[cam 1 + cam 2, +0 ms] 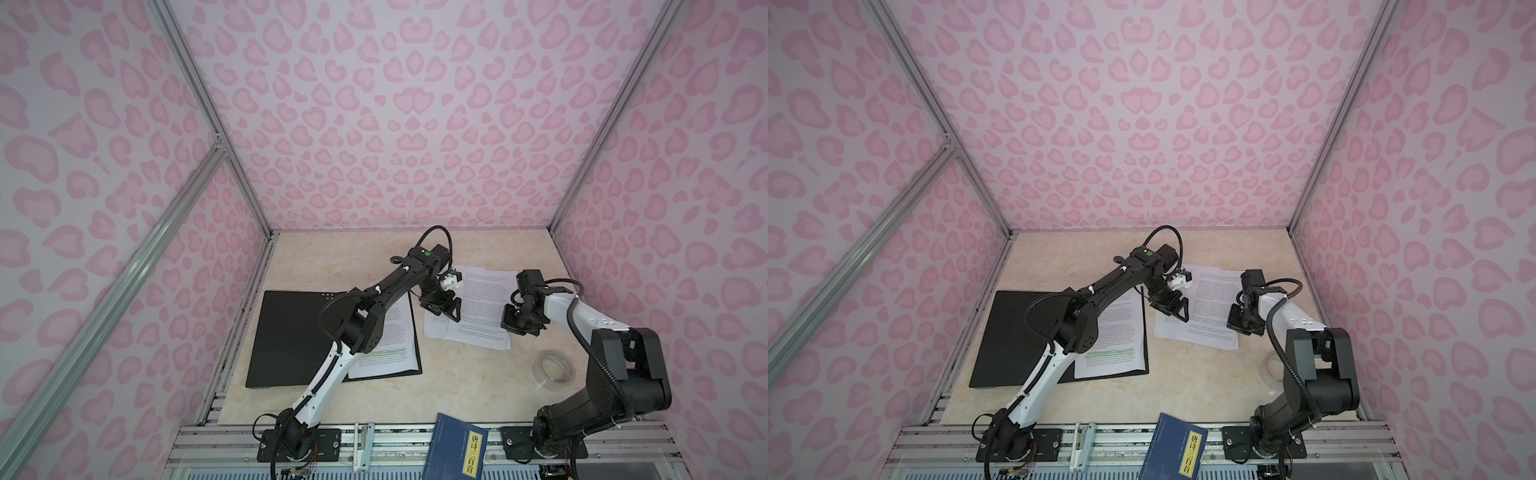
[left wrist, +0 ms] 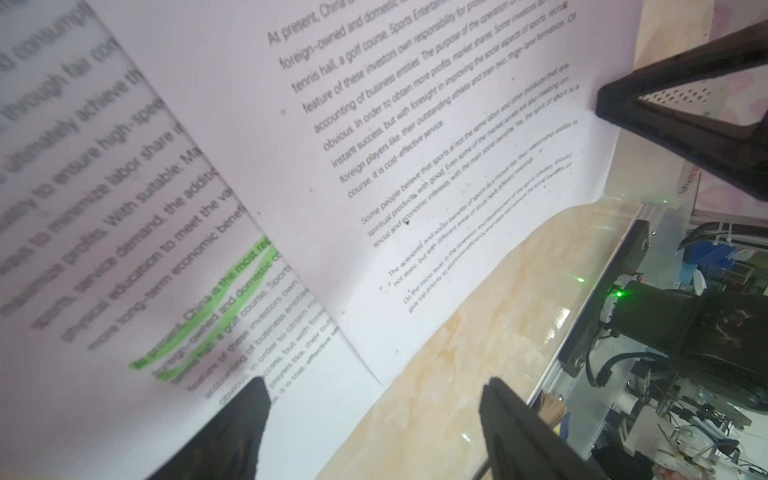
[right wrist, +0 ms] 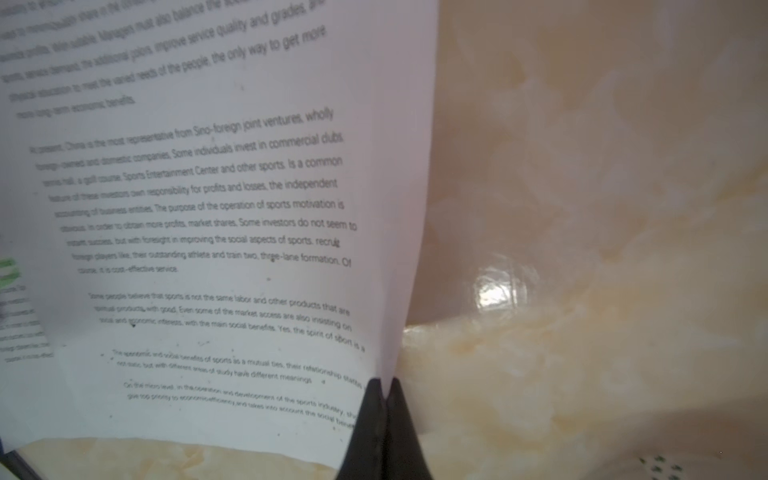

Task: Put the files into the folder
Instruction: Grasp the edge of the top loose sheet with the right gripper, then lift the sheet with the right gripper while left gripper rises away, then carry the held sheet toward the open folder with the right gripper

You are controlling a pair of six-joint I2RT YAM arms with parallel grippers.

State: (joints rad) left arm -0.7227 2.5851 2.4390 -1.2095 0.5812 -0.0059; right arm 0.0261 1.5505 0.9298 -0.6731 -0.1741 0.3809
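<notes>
right wrist view alone shows grip: right pincer [image 3: 386, 388] clamped on top sheet [image 3: 232, 187] edge | left pincer [image 2: 374, 386] wide apart, empty

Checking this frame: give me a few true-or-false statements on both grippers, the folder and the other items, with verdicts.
1. The right gripper is shut on the edge of a printed sheet. True.
2. The left gripper is clamped on a sheet. False: it is open and holds nothing.
3. The folder lies closed. False: it lies open, with a highlighted sheet in it.
4. A tape roll lies on the table near the right arm. True.
5. The blue book lies inside the folder. False: it lies at the table's front edge, apart from the folder.
</notes>
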